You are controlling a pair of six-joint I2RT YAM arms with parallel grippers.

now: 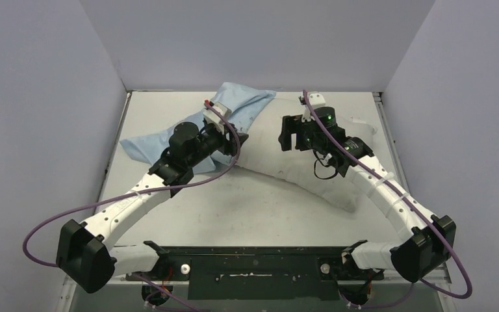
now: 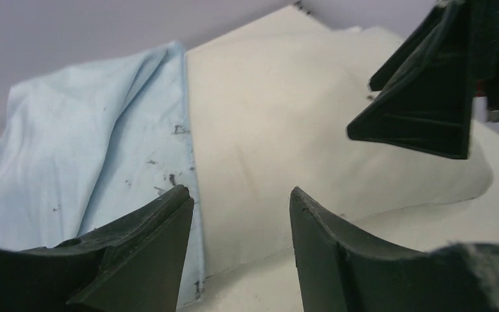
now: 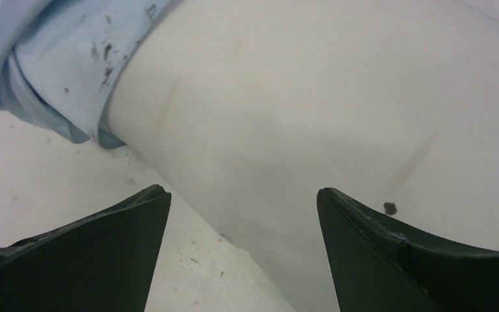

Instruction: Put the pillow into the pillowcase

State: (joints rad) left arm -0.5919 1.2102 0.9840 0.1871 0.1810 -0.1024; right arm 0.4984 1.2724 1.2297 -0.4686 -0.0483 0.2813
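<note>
The off-white pillow point(image 1: 279, 162) lies slantwise across the table, its far-left end tucked inside the light blue pillowcase point(image 1: 237, 104). The rest of the pillowcase trails limp to the left point(image 1: 144, 146). My left gripper point(image 1: 240, 139) hovers open at the pillowcase's hem, where blue cloth point(image 2: 84, 149) meets the pillow point(image 2: 286, 130); nothing sits between its fingers point(image 2: 240, 195). My right gripper point(image 1: 287, 136) is open just above the pillow point(image 3: 299, 110), also holding nothing point(image 3: 243, 192). The bunched pillowcase hem point(image 3: 71, 58) shows at the upper left of the right wrist view.
Grey walls point(image 1: 52, 97) close in the white table point(image 1: 247, 208) on the left, back and right. Purple cables point(image 1: 45, 227) loop out from both arms. The right gripper's black fingers point(image 2: 429, 110) show at the upper right of the left wrist view, close to the left gripper.
</note>
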